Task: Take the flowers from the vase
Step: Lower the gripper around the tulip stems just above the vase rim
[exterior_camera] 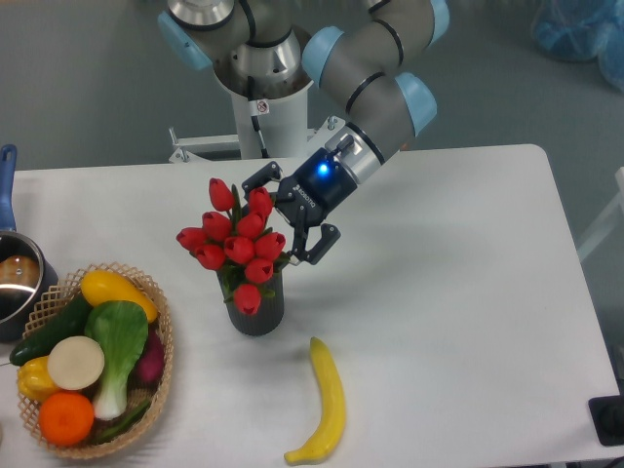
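The flowers (237, 244), a bunch of red tulip buds with green leaves, stand upright in the small dark grey vase (257, 309) near the table's middle left. My gripper (278, 219) reaches in from the right at bud height, open, with one finger by the upper buds and the other beside the lower right buds. The rightmost buds lie partly between its fingers. The stems are hidden inside the vase and behind the buds.
A yellow banana (326, 403) lies in front of the vase to the right. A woven basket (161, 336) of vegetables and fruit sits at the left front. A pot (18, 283) with a blue handle is at the left edge.
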Robot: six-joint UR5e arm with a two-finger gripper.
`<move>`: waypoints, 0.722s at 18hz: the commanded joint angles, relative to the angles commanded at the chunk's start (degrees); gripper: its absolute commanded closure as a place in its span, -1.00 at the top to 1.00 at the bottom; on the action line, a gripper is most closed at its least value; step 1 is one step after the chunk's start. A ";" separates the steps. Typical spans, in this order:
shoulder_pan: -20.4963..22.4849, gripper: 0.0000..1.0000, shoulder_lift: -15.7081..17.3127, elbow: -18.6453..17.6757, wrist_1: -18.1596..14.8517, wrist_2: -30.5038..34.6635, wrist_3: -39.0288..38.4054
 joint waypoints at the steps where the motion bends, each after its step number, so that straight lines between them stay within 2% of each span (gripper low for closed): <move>1: 0.00 1.00 -0.09 -0.09 0.00 0.00 0.00; 10: 0.09 1.00 -0.17 0.09 0.00 0.09 -0.53; 13: -0.17 1.00 -1.32 0.44 0.09 0.00 -0.18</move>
